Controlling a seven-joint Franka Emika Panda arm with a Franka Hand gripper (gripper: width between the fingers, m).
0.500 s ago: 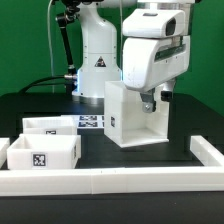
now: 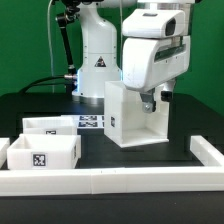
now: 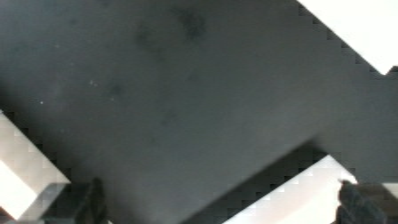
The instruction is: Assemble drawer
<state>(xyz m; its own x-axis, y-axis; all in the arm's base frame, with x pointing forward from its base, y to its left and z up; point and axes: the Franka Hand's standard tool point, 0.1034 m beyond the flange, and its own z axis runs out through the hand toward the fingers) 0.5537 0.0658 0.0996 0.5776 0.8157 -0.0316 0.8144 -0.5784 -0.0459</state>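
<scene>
The drawer's white box shell [image 2: 121, 116] stands upright in the middle of the black table, its open side facing the exterior camera. My gripper [image 2: 152, 100] hangs in front of the shell's open side, with its fingertips outside it. In the wrist view the gripper [image 3: 222, 205] is open. Its two dark fingertips [image 3: 80, 200] stand far apart, and a white wall of the shell [image 3: 294, 195] lies next to one of them. Two small trays, one behind [image 2: 50, 126] and one in front [image 2: 42, 156], sit at the exterior view's left.
A long low white rail [image 2: 120, 181] runs along the front and turns up at the exterior view's right [image 2: 206, 150]. The marker board [image 2: 90, 122] lies behind the shell, near the robot base [image 2: 96, 60].
</scene>
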